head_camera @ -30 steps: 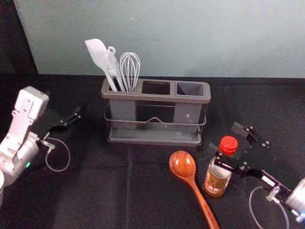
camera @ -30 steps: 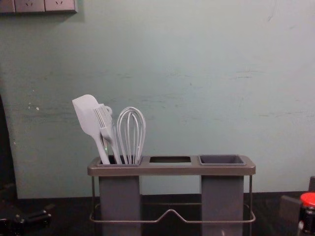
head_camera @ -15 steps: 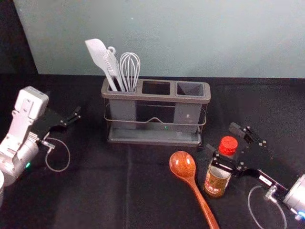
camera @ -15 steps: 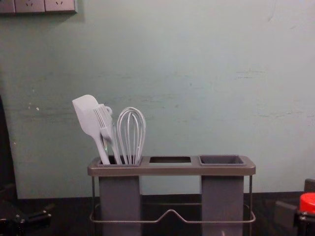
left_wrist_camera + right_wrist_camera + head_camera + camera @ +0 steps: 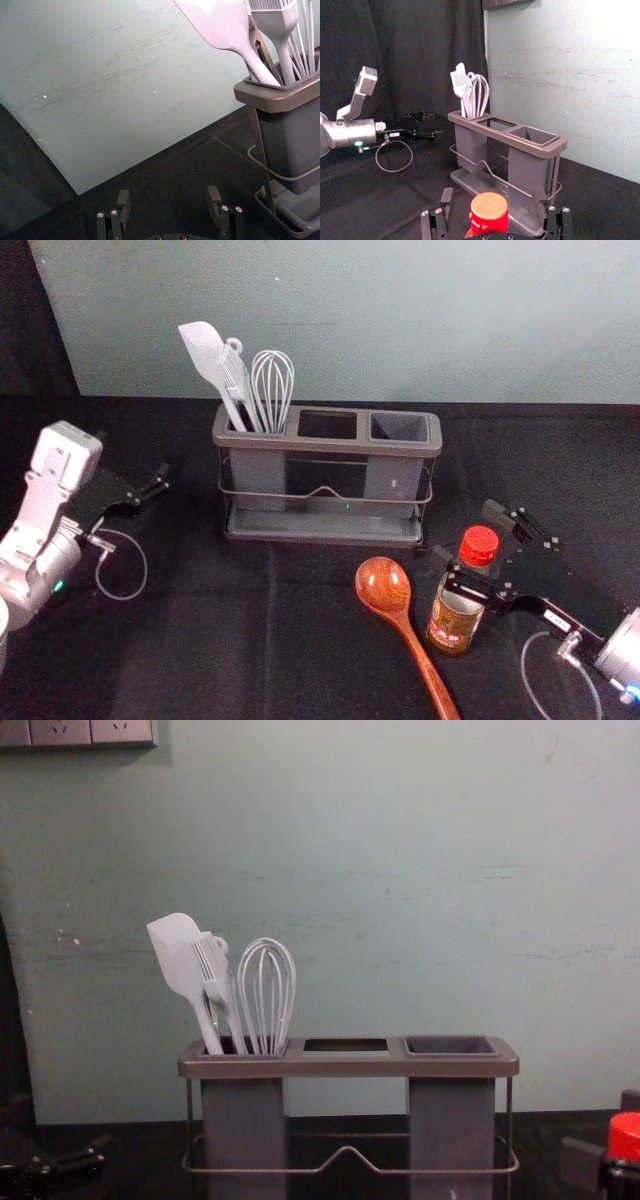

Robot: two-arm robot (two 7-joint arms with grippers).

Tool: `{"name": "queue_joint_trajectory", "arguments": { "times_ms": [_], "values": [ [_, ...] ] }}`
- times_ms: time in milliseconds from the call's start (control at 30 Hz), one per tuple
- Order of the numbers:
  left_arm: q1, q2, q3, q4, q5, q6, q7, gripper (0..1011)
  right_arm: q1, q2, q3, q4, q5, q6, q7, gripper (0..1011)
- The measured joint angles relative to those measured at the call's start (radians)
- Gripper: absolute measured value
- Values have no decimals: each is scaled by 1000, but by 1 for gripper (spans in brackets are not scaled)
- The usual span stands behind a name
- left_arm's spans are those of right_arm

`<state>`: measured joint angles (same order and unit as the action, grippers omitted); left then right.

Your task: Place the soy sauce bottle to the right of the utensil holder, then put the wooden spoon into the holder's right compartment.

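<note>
Head view: right gripper (image 5: 466, 531) gapes empty around bottle (image 5: 453, 624), spoon (image 5: 383, 585) nearby; left gripper (image 5: 133, 458), also spread, beside holder (image 5: 330, 446).

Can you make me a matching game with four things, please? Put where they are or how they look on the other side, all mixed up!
1. Whisk
2. Wooden spoon
3. Bottle cap
4. Right gripper

A. Bright red
B. Open, beside the soy sauce bottle
C. Standing in the holder's left compartment
D. Lying on the black cloth

Right pairs: 1-C, 2-D, 3-A, 4-B
</note>
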<state>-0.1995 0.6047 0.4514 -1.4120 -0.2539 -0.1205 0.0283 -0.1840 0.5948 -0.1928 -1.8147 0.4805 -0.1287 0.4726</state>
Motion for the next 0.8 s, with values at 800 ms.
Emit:
{"name": "queue_joint_trajectory", "arguments": {
  "times_ms": [800],
  "values": [
    [0,0,0,0,0,0,0,1005,5,-19,0,16,-19,-8,1,1003]
  ]
}}
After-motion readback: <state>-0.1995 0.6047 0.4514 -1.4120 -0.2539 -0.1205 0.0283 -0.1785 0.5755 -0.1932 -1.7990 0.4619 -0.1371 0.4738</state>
